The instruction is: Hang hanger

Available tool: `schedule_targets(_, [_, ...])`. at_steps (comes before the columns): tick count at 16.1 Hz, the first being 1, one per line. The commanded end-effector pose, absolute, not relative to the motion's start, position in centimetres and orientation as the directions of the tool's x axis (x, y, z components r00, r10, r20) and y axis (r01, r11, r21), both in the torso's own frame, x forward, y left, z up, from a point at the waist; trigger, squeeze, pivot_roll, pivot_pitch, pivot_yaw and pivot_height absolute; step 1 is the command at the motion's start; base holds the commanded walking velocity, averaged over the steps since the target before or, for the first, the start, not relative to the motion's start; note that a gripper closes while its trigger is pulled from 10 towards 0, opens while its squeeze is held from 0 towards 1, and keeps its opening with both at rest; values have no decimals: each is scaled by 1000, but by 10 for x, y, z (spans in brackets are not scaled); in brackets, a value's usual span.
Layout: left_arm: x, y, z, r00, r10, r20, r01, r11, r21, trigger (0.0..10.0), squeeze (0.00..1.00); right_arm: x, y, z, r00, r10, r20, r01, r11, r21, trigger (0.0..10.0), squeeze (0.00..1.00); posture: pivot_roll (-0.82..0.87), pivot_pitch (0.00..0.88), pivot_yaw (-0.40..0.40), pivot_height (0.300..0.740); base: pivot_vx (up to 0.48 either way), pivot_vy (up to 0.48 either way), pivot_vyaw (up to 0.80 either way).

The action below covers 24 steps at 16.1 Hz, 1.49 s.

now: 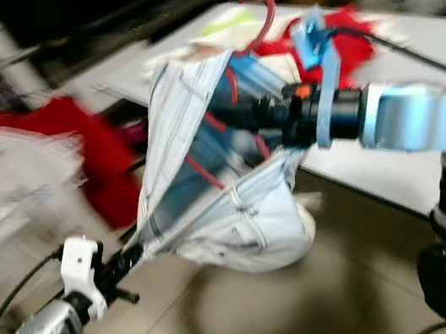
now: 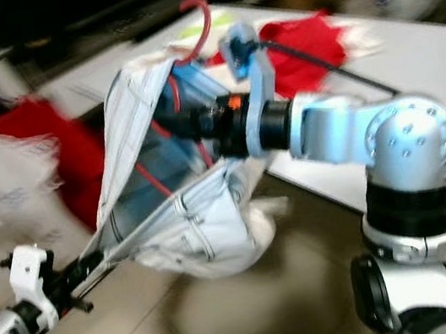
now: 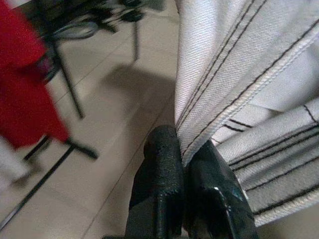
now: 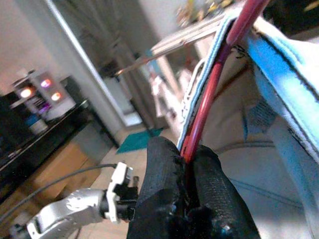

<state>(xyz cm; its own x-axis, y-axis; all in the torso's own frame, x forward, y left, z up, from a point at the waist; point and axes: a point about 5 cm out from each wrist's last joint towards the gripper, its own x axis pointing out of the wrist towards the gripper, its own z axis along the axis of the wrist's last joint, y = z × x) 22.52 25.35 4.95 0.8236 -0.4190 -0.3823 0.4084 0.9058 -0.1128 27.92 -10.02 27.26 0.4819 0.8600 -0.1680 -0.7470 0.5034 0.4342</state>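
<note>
A pale denim garment (image 1: pixel 211 195) hangs on a red hanger, whose hook (image 1: pixel 260 6) sticks up above the cloth. My right arm reaches in from the right, and the right gripper (image 4: pixel 185 149) is shut on the hanger's red bar (image 4: pixel 207 107) inside the garment. Lower left, my left gripper (image 3: pixel 182 149) is shut on the garment's stitched edge (image 3: pixel 234 94) and holds it stretched out and down. The left gripper (image 1: pixel 138 250) meets the cloth's leftmost corner. The head views are blurred.
A white table (image 1: pixel 377 167) runs behind and to the right, with red cloth (image 1: pixel 348 43) on it. More red fabric (image 1: pixel 91 146) and pale laundry hang at the left. Beige floor tiles (image 1: pixel 256 316) lie below.
</note>
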Motion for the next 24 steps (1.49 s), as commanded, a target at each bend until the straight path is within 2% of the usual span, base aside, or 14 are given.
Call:
schedule_targets(1, [208,272,27,795,-301,-526,280,952,-123,10000,0,279,-105,299,562,827,-27,-773,537,337,10000,0,-52,0,117,740,0,0,763])
schedule_targets(2, [207,273,26,795,-289,-534,268,956,-118,10000,1000,281,-102,290,594,801,-76,-754,587,295,10000,0,-52,0,114,740,0,0,756])
schedule_targets(5, [198,276,24,777,-296,-555,279,953,-118,10000,1000,290,-96,265,658,729,-192,-697,685,211,10000,0,-39,0,90,740,0,0,758])
schedule_targets(7, [186,279,22,778,-283,-561,260,958,-123,10000,1000,304,-97,228,728,609,-317,-613,784,97,10000,0,-20,1,56,740,0,0,756])
schedule_targets(8, [183,279,22,782,-278,-557,253,960,-123,10000,1000,308,-98,219,748,574,-334,-594,803,52,10000,0,-16,3,51,740,0,0,756])
schedule_targets(9, [178,277,25,792,-282,-541,250,959,-133,10000,1000,313,-97,206,768,543,-339,-571,821,21,10000,0,13,17,13,740,0,0,756])
schedule_targets(12, [172,267,37,821,-305,-483,267,952,-148,10000,1000,319,-98,184,806,498,-321,-527,850,-5,10000,0,56,30,-25,740,0,0,750])
schedule_targets(16, [192,234,62,867,-382,-321,338,923,-186,10000,1000,316,-104,157,854,450,-260,-454,890,47,10000,0,57,32,-9,740,0,0,748])
schedule_targets(18, [210,224,80,900,-400,-171,333,886,-323,10000,1000,315,-108,149,856,453,-251,-433,892,132,10000,0,50,26,10,740,0,0,744])
schedule_targets(20, [220,218,91,889,-448,-94,384,843,-377,10000,1000,314,-108,143,846,465,-260,-438,885,159,10000,0,14,8,43,740,0,0,741])
schedule_targets(22, [237,212,105,883,-464,-73,418,848,-325,10000,1000,313,-113,135,861,431,-270,-406,902,148,10000,0,0,0,51,740,0,0,738])
schedule_targets(23, [257,205,116,889,-448,-96,426,885,-188,10000,1000,314,-121,131,881,385,-275,-359,922,142,10000,0,-10,0,59,740,0,0,738])
schedule_targets(24, [264,201,121,888,-444,-121,431,894,-125,10000,451,314,-123,131,885,379,-271,-356,925,132,10000,0,-10,0,59,740,0,0,738])
